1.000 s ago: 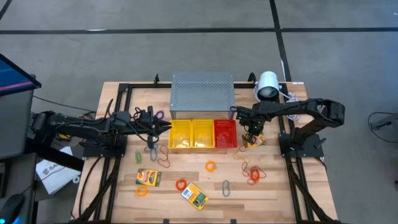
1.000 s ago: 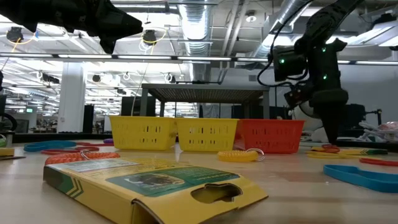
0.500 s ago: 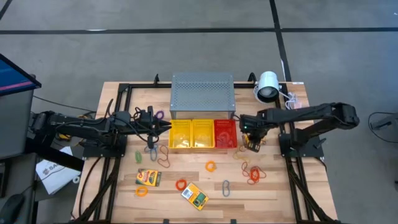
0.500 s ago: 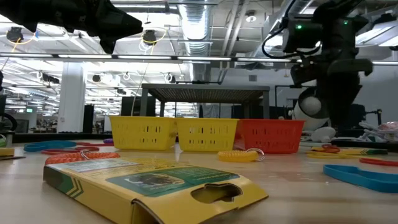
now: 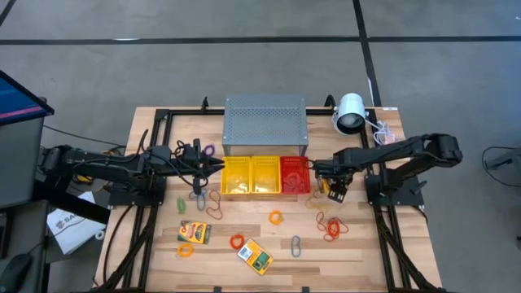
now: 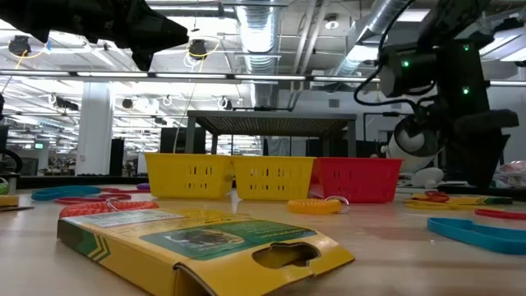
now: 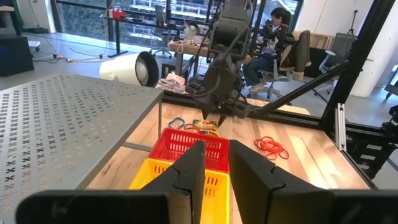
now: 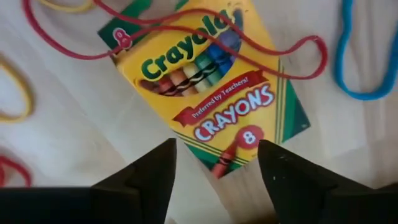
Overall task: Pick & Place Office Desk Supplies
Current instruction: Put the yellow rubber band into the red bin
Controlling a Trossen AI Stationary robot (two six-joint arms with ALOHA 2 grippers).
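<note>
My right gripper (image 8: 214,180) points down, open, over a yellow-and-green crayon box (image 8: 208,93). The box lies flat on the table right of the red basket (image 5: 295,175), and a thin red band loop (image 8: 298,59) lies across it. The fingers stand apart above its lower end and touch nothing. In the high view this gripper (image 5: 334,189) is right of the baskets. My left gripper (image 5: 213,165) waits level beside the left yellow basket (image 5: 237,176), with a narrow gap between its fingers (image 7: 214,168) and nothing in it. Two more crayon boxes (image 5: 194,232) (image 5: 255,255) lie near the front.
A big grey perforated box (image 5: 265,124) stands behind the baskets, with a white round lamp-like device (image 5: 351,112) to its right. Red bands (image 5: 330,226), orange bands (image 5: 276,217) (image 5: 237,242) and a blue band (image 5: 296,245) lie scattered on the wood. A blue loop (image 8: 360,56) lies beside the crayon box.
My right gripper has moved a little toward the table's right and near edges, still pointing down, and its arm has swung with it. The left arm has kept still.
</note>
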